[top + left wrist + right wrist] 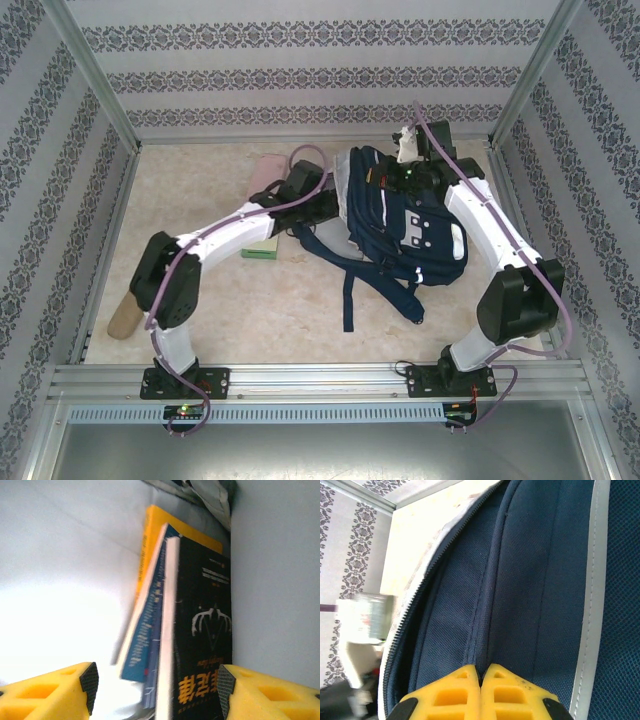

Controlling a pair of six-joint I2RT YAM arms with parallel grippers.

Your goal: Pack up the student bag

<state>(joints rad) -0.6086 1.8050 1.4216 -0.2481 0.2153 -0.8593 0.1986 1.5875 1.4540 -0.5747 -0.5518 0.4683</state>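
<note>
Patterned wall panels (300,60) closed off 3 sides of the beige table (250,310), and a metal rail (320,380) ran along the near edge. Open tabletop lay in the near middle, between the 2 arm bases. 1 student bag (410,225), navy, lay at the far centre-right, its straps (348,290) trailing toward the near edge. Loose items on the table, counted: 1 green flat object (262,252) just left of the bag, 1 pinkish item (265,170) near the far edge, 1 tan item (125,318) at the left edge; none could be identified. Within the bag's pale interior the left gripper (157,680) had its fingers spread apart, with 4 books standing between them: 1 black book (205,630), 2 blue books (145,640), 1 yellow book (155,530). Whether either pad touched a book could not be told, and the lower book edges were cut off by the frame. The right gripper (481,672) was clenched on a fold of the bag's navy fabric, beside the open zipper (400,620). 1 blurred white shape (365,620) past the zipper was unreadable.
</note>
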